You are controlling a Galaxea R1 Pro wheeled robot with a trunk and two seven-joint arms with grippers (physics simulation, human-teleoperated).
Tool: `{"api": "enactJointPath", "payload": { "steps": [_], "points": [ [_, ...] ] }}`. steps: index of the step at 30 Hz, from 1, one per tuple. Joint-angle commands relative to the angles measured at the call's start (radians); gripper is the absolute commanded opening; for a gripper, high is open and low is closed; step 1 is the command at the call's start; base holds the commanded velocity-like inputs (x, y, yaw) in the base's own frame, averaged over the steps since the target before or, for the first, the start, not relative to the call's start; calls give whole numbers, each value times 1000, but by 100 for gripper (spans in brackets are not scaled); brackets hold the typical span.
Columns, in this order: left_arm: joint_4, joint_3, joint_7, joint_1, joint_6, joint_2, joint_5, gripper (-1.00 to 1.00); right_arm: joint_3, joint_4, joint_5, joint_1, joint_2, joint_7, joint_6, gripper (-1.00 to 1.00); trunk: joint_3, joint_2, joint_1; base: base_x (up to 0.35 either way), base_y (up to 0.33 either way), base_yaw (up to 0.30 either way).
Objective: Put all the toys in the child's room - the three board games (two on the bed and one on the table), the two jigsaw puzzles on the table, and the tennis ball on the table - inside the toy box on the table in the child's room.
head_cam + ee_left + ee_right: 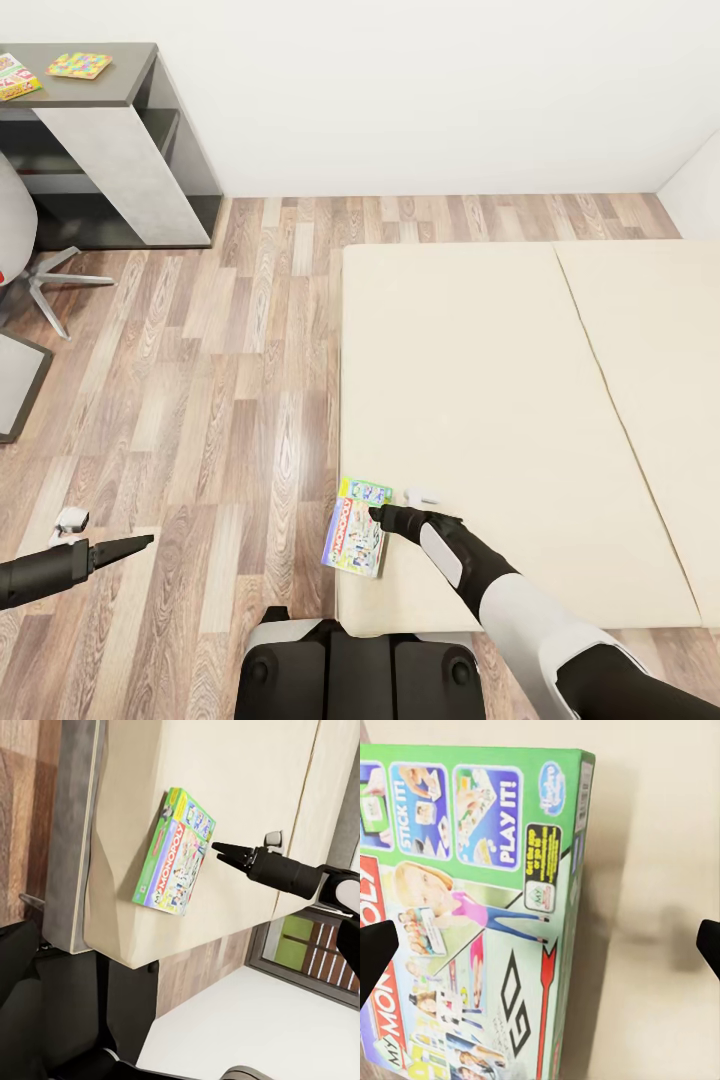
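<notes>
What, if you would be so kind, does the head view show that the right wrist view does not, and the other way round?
The head view alone takes in the dark grey and white table with a jigsaw-patterned flat box on it, the wood-plank floor, and the left gripper hanging over that floor. The right wrist view alone makes the cover's small print legible, such as "PLAY IT!". Both show the green-edged Monopoly board game box lying at the edge of the beige bed mattress, with the right gripper open at the box.

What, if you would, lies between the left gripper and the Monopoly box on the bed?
In the head view, only bare wood floor separates the left gripper from the Monopoly box.
</notes>
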Motion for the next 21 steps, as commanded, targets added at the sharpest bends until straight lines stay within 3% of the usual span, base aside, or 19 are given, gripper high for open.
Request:
{"api": "enactJointPath", "payload": {
  "steps": [1,21],
  "points": [
    [-1,2,-8,-1,10,0,-9,100,3,-1,-2,0,-1,0,3,100,-1,-2,1,0,0,0],
    [-1,2,-8,-1,11,0,-9,100,3,-1,-2,0,0,4,7,100,-1,-2,1,0,0,0]
  ]
}}
